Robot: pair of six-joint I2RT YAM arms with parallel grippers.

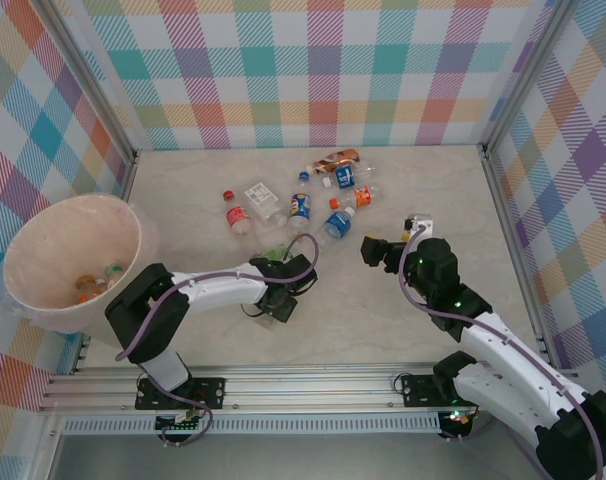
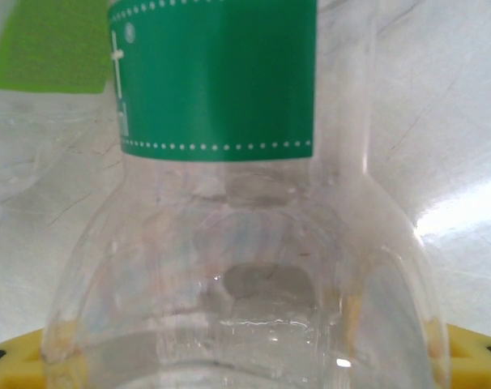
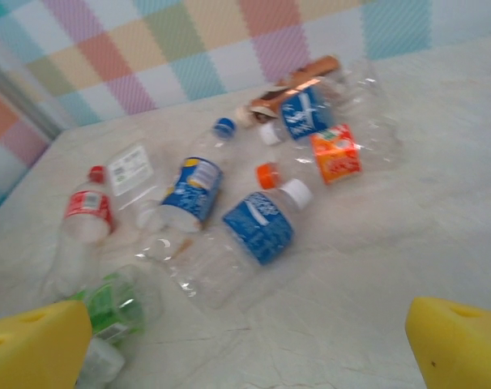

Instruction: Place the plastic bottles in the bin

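My left tool sits low on the counter in the middle of the top view. The green-labelled bottle lies between its yellow pads. The jaws look partly closed, but I cannot tell whether they grip. The bottle is thin, clear and slick, so I judge that an off-centre squeeze could buckle it or squirt it out. A lime-labelled clear piece just beside it could get dragged along.

My right tool hangs wide and empty at centre right, facing the heap of bottles. The bin stands at the left edge, well apart from my left tool. A loose hold could drop the bottle on the way, or it could clip the rim.

The left wrist view gives the bottle's wall close up but no sense of the route. The top view gives the route and the few bottles already in the bin. The right wrist view separates the heap: a blue-labelled bottle, a red-labelled bottle and an orange-labelled bottle.
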